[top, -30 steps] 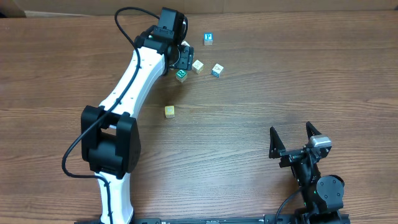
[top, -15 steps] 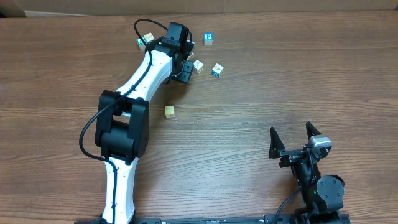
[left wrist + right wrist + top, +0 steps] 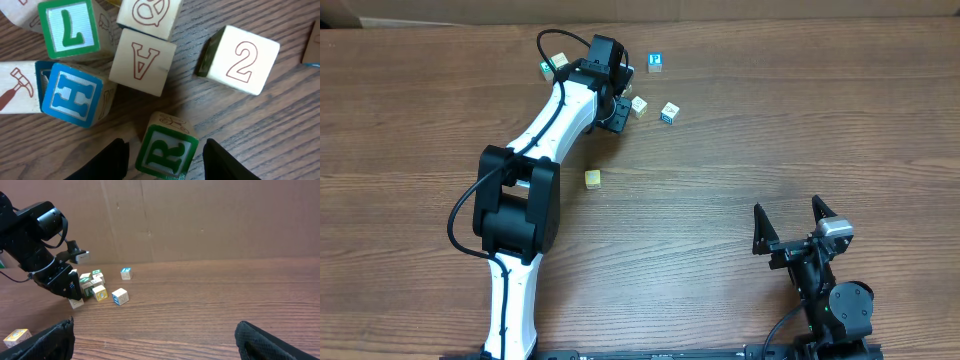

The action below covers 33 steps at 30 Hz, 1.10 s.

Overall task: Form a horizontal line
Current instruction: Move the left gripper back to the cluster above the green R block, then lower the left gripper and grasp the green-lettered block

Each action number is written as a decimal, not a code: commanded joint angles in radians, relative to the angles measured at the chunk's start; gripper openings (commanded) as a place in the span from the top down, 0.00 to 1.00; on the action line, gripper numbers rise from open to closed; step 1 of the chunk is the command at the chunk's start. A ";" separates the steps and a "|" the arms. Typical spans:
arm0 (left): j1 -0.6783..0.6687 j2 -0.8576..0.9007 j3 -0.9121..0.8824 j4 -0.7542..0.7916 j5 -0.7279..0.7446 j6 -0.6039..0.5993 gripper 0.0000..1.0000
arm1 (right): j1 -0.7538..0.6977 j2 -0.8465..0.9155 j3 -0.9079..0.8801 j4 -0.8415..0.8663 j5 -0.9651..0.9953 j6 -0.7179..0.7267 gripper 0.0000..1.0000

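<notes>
1. Finds the left gripper [image 3: 165, 146] part-open at bottom centre of the left wrist view, jaws either side of the green R cube [image 3: 167, 154] with a thin gap on each side; grips nothing.
2. Notes crowding just above that cube: A cube [image 3: 142, 61], blue H cube [image 3: 75, 94] and green L cube [image 3: 67, 27] packed together at upper left, 2 cube [image 3: 243, 60] set apart at upper right.
3. Locates, in the overhead view, the left arm [image 3: 560, 125] running from lower left to upper centre and covering that cluster; cannot make out the R cube there.
4. Places the pale cube [image 3: 639, 105] just right of the arm's tip, the blue-marked cube [image 3: 670, 112] near on its right, the yellow cube [image 3: 592, 178] well apart below, and the blue-letter cube [image 3: 655, 62] alone above. Finds these scattered, not in a row.
5. Records the right gripper [image 3: 788, 207] at lower right, jaws spread wide, holding nothing, well apart from every cube.
</notes>
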 commanded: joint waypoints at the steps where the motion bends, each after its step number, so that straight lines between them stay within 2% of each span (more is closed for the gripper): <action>1: -0.011 0.009 -0.008 0.003 0.014 0.014 0.55 | -0.003 -0.010 -0.010 0.005 -0.006 0.007 0.00; 3: -0.011 0.009 -0.019 0.012 0.014 0.014 0.56 | -0.003 -0.010 -0.010 0.005 -0.005 0.007 0.00; 7: -0.011 0.009 -0.022 0.017 0.014 0.006 0.70 | -0.003 -0.010 -0.010 0.005 -0.006 0.007 0.00; 11: -0.011 0.009 -0.022 0.012 0.014 -0.037 0.70 | -0.003 -0.010 -0.010 0.005 -0.006 0.007 0.00; 17: -0.012 0.009 -0.022 -0.024 0.015 -0.175 0.71 | -0.003 -0.010 -0.010 0.005 -0.005 0.007 0.00; 33: -0.013 0.009 -0.022 -0.166 0.014 -0.231 0.71 | -0.003 -0.010 -0.010 0.005 -0.006 0.007 0.00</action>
